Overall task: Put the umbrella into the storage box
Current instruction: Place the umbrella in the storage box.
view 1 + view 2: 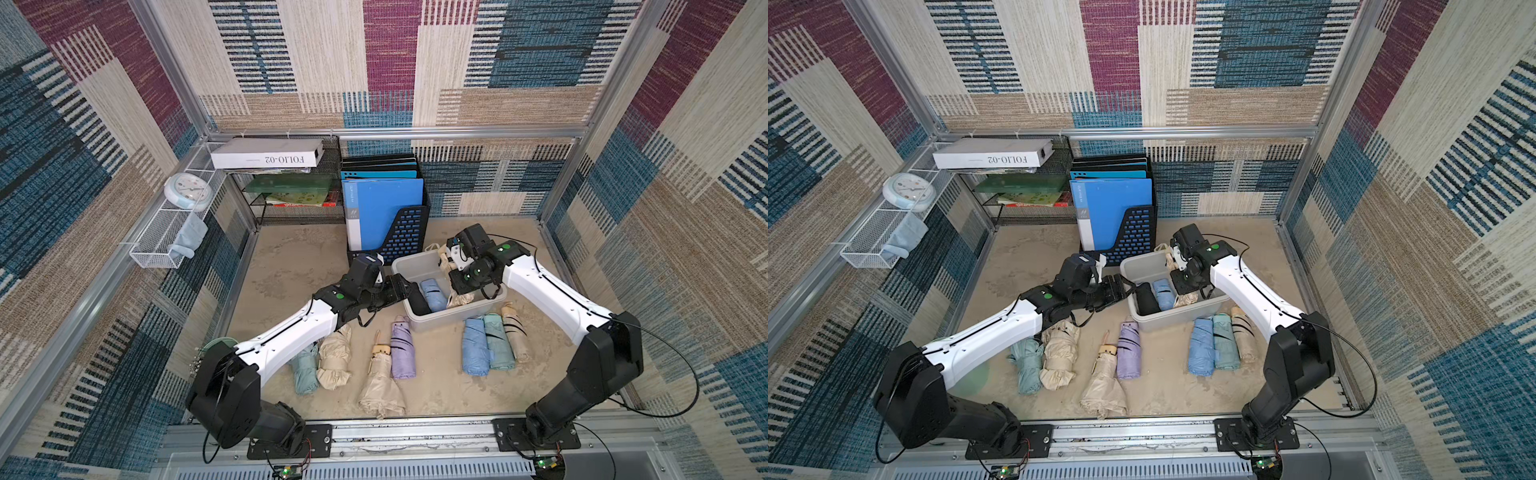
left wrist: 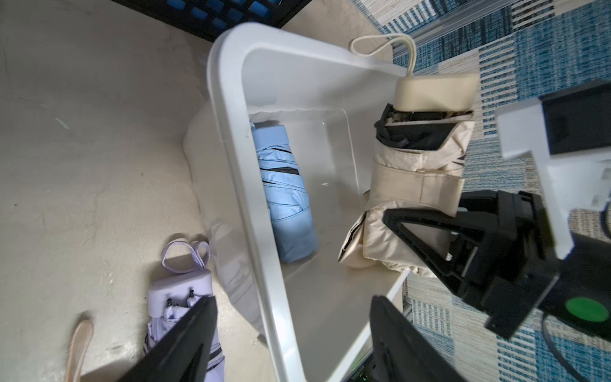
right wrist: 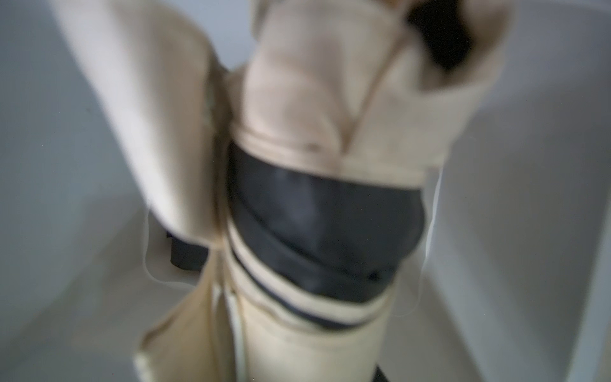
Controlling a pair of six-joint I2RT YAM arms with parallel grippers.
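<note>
The right gripper (image 2: pixel 426 208) clamps the beige umbrella (image 2: pixel 420 172) over the storage box (image 2: pixel 228 132), at two o'clock from the table (image 1: pixel 291 270) centre; the left gripper (image 2: pixel 292 299), jaws wide apart, hangs over its nine o'clock rim

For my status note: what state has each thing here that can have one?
Pale grey plastic storage box: open-topped, holding black umbrella and light blue umbrella.
Beige folded umbrella: gripped, held over the box.
Right gripper: shut on the beige umbrella.
Left gripper: open, empty.
Loose beige umbrella on the table: partly unfurled.
Lilac folded umbrella: lying outside the box.
</note>
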